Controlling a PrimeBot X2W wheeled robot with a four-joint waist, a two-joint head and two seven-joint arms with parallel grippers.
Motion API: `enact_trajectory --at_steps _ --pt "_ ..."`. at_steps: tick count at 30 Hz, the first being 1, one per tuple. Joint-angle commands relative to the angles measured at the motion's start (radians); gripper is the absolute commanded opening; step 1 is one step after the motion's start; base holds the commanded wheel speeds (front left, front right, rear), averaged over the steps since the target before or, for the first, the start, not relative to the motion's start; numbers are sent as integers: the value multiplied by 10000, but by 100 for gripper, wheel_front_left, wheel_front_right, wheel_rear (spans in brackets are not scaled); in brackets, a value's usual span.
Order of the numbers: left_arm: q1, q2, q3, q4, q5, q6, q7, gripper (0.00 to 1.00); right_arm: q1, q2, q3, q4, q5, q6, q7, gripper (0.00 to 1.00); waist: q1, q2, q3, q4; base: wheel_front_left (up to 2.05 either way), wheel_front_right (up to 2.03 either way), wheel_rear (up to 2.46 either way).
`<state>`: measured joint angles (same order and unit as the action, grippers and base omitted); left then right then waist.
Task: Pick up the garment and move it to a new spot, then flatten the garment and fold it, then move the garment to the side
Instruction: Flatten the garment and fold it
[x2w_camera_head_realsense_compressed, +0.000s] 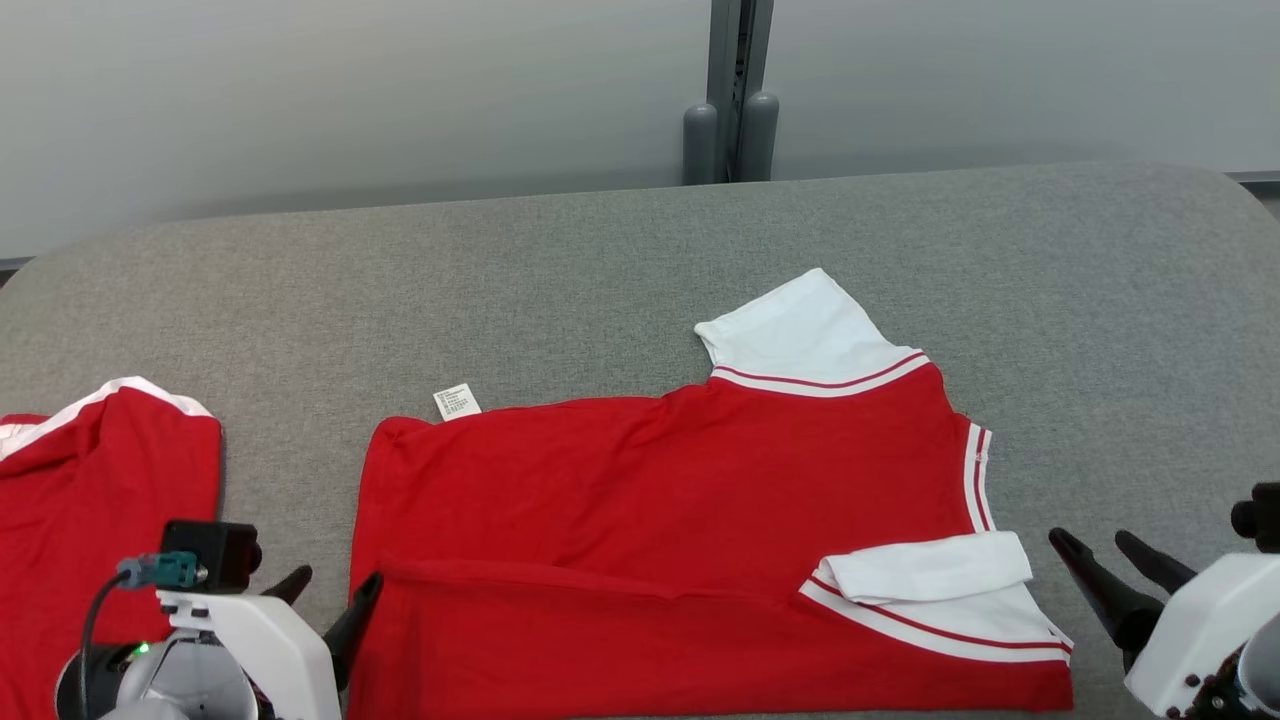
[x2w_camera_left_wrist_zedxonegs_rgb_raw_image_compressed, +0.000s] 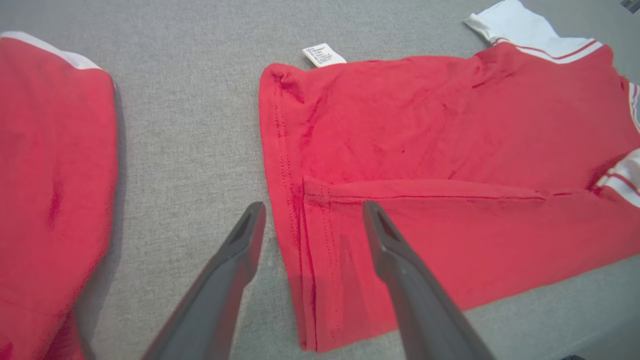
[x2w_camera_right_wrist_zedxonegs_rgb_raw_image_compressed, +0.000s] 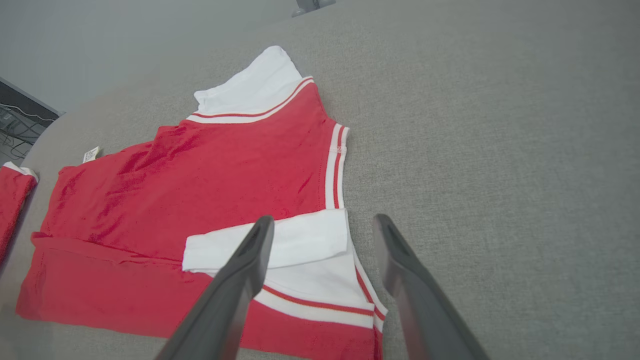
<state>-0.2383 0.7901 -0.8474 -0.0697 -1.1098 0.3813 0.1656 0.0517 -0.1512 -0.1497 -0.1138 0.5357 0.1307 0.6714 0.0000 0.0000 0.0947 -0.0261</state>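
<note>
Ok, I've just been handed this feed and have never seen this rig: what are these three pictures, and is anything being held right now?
You are seeing a two-armed robot through its own cameras. The wide picture is from its head, looking down on a grey fabric-covered surface. The left gripper sits at the lower left and the right gripper at the lower right, each with two dark fingers. The other two pictures are from wrist cameras that look along those fingers. A red shirt with white sleeves lies spread in the middle, its near edge folded over and one sleeve turned in. A second red garment lies at the left. Both grippers are open and hold nothing.
</note>
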Motion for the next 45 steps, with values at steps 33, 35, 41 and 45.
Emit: enact_trajectory --at_steps 33,35,41,45 --pt "-4873 -1488 -279 3529 1513 -1968 531 100 -9440 -1627 3838 6480 1285 4 -1485 100 0 0 3222 378 0 0 0" --pt "-4963 -1538 -261 3377 1539 -1947 492 100 -9976 -1676 4216 6976 1512 4 -1572 100 0 0 3442 524 0 0 0" --pt "-5101 -1660 -353 3008 1564 -1994 581 100 -10641 -1780 5011 7874 2052 4 -1422 100 0 0 3626 787 0 0 0" --pt "-5068 -1681 -410 2753 1427 -2021 786 100 -10850 -1899 5336 8336 2180 4 -1389 100 0 0 3591 865 0 0 0"
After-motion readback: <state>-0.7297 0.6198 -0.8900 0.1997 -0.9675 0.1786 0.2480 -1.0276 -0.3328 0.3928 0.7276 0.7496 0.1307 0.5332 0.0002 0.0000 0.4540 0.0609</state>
